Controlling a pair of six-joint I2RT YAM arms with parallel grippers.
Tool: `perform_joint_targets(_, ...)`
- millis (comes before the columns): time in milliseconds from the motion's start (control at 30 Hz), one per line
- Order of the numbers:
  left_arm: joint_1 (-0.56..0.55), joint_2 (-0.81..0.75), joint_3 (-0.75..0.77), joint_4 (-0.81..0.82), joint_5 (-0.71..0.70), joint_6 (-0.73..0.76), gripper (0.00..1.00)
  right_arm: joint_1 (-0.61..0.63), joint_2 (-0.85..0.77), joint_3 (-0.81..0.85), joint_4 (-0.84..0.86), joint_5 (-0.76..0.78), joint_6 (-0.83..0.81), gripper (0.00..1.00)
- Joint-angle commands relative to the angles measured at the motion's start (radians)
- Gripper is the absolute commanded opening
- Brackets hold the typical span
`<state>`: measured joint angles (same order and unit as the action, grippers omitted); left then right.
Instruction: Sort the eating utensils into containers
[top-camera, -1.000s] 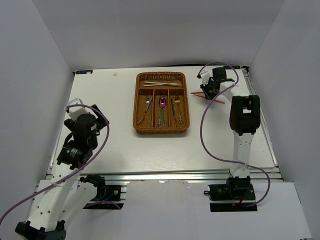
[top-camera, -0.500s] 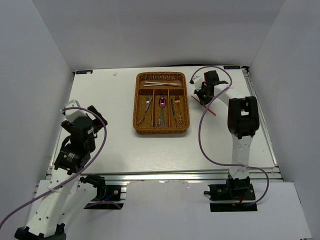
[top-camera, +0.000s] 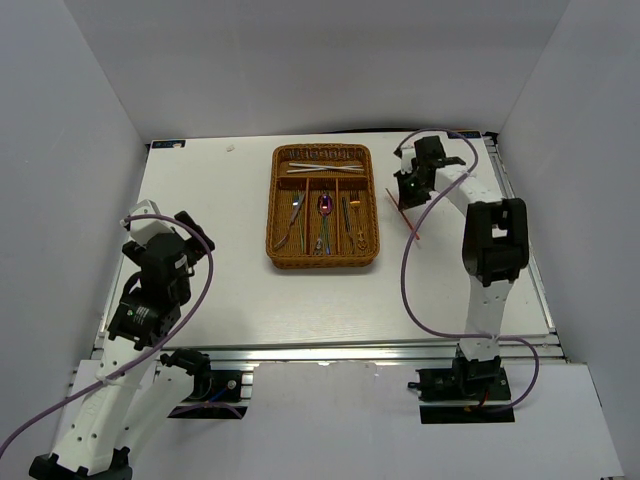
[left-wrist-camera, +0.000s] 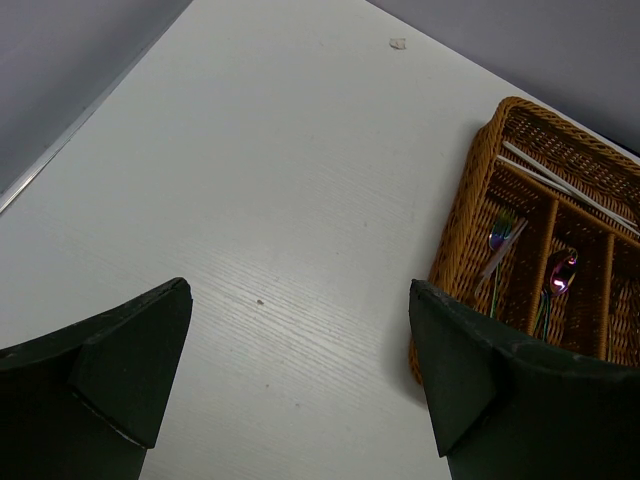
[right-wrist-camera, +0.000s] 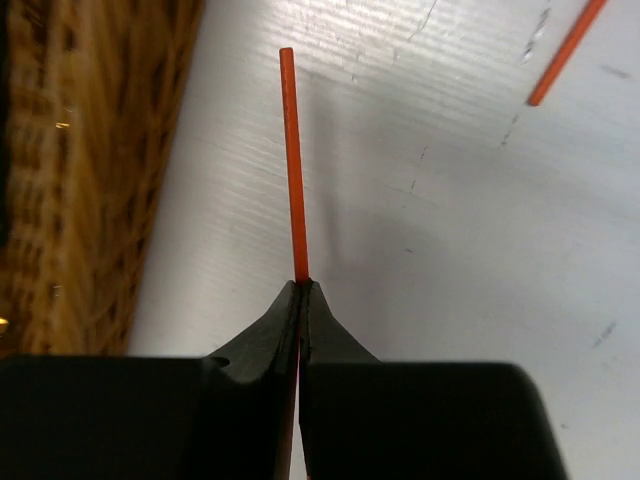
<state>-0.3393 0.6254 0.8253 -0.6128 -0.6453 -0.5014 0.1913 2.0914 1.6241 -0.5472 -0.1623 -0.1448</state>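
Jaws of your right gripper (right-wrist-camera: 300, 288) pinch a thin red chopstick (right-wrist-camera: 291, 160) just beside the right wall of the rectangular brown woven wicker tray (right-wrist-camera: 80, 180); a second red chopstick (right-wrist-camera: 565, 50) lies nearby. Your left gripper (left-wrist-camera: 300, 370) gapes wide, empty, left of the tray.

Tray (top-camera: 322, 264) sits mid-table (top-camera: 240, 290), toward 12 o'clock. The crosswise slot is at its 12 o'clock end with paired chopsticks (top-camera: 322, 168) in it. Three long slots run toward 6, cutlery in each. Right gripper (right-wrist-camera: 301, 288) is beside the tray at 3 o'clock, pinching the held chopstick (right-wrist-camera: 291, 160). Loose chopstick (right-wrist-camera: 565, 52) lies on the table, farther out. Left gripper (left-wrist-camera: 298, 288) is well apart at 8 o'clock.
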Motion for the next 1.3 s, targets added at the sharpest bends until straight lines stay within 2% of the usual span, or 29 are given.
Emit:
perform_joint_targets(0, 0.005, -0.007, -0.006, 0.005, -0.011, 0.000, 0.98, -0.001, -0.132, 0.016, 0.036, -0.011, 0.138, 0.00)
perform_joint_targets(167, 0.005, -0.009, -0.008, 0.004, -0.014, -0.003, 0.98, -0.001, -0.186, 0.010, 0.139, 0.000, 0.284, 0.00)
perform_joint_targets(267, 0.005, -0.007, -0.008, 0.005, -0.014, -0.003, 0.98, 0.005, -0.180, 0.019, 0.251, -0.084, 0.381, 0.00)
perform_joint_targets(367, 0.005, -0.003, -0.008, 0.004, -0.016, -0.003, 0.98, 0.040, -0.136, 0.063, 0.380, -0.172, 0.402, 0.00)
perform_joint_targets(500, 0.005, 0.000, -0.009, 0.005, -0.014, -0.003, 0.98, 0.114, 0.011, 0.297, 0.357, -0.166, 0.255, 0.00)
perform_joint_targets(533, 0.003, 0.003, -0.009, 0.005, -0.011, -0.002, 0.98, 0.117, 0.082, 0.421, 0.342, -0.167, 0.219, 0.00)
perform_joint_targets(667, 0.005, 0.013, -0.009, 0.008, -0.001, 0.000, 0.98, 0.114, 0.216, 0.641, 0.325, -0.228, 0.208, 0.00)
perform_joint_targets(800, 0.005, 0.022, -0.008, 0.008, 0.001, 0.001, 0.98, 0.146, 0.226, 0.565, 0.490, -0.250, 0.041, 0.00)
perform_joint_targets(833, 0.005, 0.022, -0.009, 0.010, 0.003, 0.003, 0.98, 0.149, 0.240, 0.548, 0.507, -0.275, -0.034, 0.00)
perform_joint_targets(1033, 0.005, 0.022, -0.009, 0.010, 0.006, 0.003, 0.98, 0.191, 0.295, 0.543, 0.622, -0.261, -0.206, 0.00)
perform_joint_targets(1167, 0.005, 0.026, -0.009, 0.008, 0.006, 0.004, 0.98, 0.214, 0.338, 0.580, 0.584, -0.247, -0.338, 0.00)
perform_joint_targets(1267, 0.005, 0.025, -0.009, 0.012, 0.009, 0.004, 0.98, 0.217, 0.352, 0.560, 0.559, -0.243, -0.377, 0.00)
